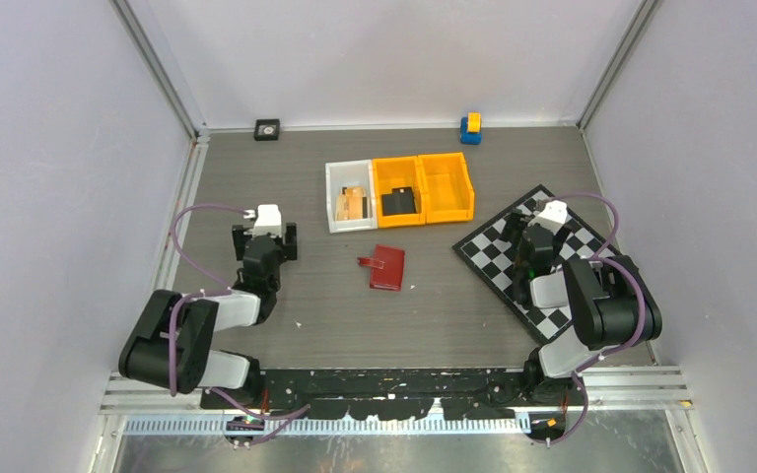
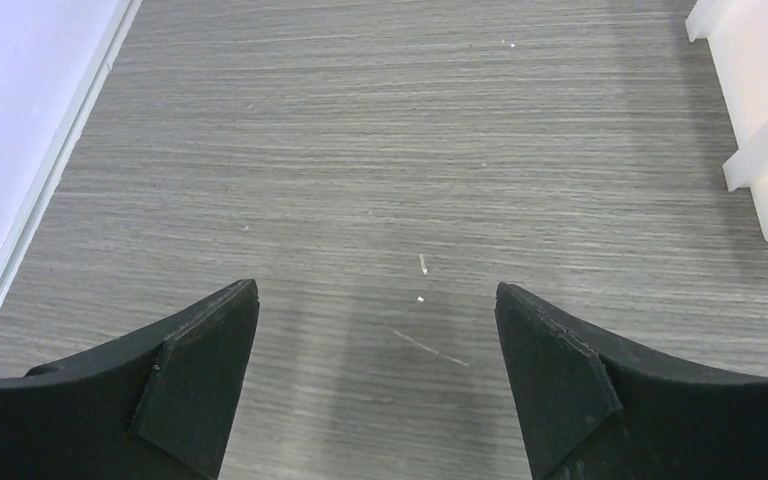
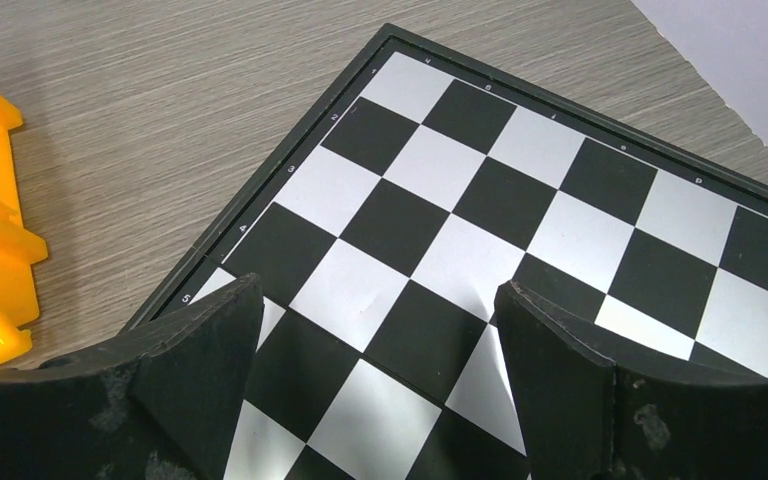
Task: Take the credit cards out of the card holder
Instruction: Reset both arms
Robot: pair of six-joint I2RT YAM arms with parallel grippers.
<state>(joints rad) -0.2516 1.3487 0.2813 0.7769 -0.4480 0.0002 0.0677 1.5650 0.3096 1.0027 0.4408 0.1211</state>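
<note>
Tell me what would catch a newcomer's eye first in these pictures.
The red card holder lies alone mid-table between the two arms. Just behind it stand a white bin and two orange bins in a row. On the right, a chessboard lies at an angle beneath the open right gripper.

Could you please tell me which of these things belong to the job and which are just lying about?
Job: red card holder; perhaps the tan pieces in the white bin.
Lying about: chessboard, two orange bins, blue-and-yellow block, small black square.

small red card holder, flat
</note>
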